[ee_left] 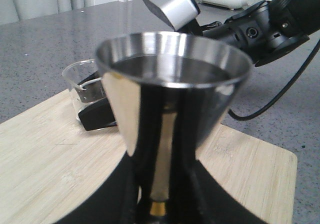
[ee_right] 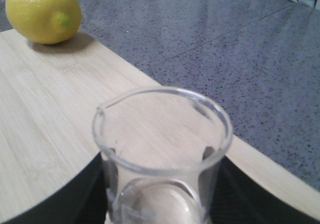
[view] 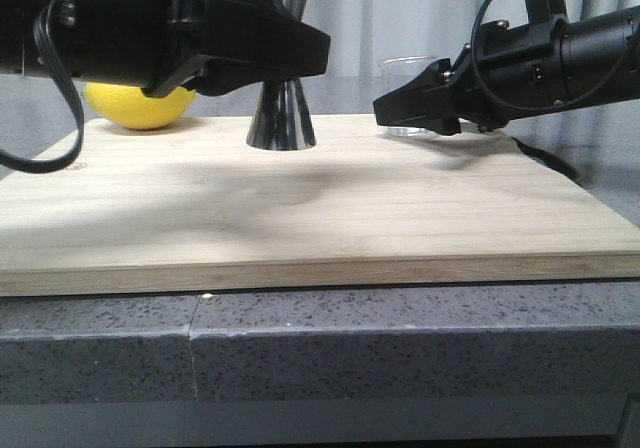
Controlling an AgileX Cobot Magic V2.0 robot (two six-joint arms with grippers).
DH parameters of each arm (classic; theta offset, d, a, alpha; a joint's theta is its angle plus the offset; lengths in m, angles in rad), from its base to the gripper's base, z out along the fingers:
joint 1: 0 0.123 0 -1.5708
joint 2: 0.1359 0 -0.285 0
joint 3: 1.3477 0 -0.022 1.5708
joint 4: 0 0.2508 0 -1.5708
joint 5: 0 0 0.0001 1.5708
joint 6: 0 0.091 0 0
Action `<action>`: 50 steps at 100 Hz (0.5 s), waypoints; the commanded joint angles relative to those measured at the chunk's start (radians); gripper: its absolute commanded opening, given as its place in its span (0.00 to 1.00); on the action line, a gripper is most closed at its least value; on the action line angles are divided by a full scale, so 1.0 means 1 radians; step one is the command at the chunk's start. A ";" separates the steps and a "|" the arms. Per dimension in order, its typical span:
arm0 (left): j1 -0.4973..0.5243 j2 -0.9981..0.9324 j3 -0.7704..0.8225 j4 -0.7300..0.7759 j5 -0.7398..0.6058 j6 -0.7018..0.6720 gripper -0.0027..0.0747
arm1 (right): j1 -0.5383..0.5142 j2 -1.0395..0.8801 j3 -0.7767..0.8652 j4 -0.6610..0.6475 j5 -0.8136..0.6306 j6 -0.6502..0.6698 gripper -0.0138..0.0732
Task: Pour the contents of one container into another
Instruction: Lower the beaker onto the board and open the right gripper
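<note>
The steel jigger (view: 281,118) is held upright above the wooden board (view: 320,218), back centre. My left gripper (view: 300,58) is shut on its narrow waist. In the left wrist view the jigger (ee_left: 172,84) fills the frame and the black fingers (ee_left: 112,199) flank its gold band. The clear glass beaker (view: 410,90) sits at the board's back right, inside my right gripper (view: 405,110). In the right wrist view the beaker (ee_right: 162,144) looks empty, and the gripper (ee_right: 161,184) presses both its sides. From the left wrist the beaker (ee_left: 85,84) shows behind the jigger.
A yellow lemon (view: 140,106) lies at the board's back left, also seen as the lemon (ee_right: 44,11) from the right wrist. The board rests on a grey stone counter (view: 400,348). A black cable (view: 545,158) trails off the board's right edge.
</note>
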 commanded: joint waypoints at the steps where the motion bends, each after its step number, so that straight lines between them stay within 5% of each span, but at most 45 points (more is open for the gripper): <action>1: 0.001 -0.043 -0.032 -0.037 -0.071 -0.010 0.01 | -0.007 -0.043 -0.025 0.034 -0.038 -0.011 0.48; 50: 0.001 -0.043 -0.032 -0.037 -0.071 -0.010 0.01 | -0.007 -0.040 -0.025 0.034 0.019 -0.011 0.48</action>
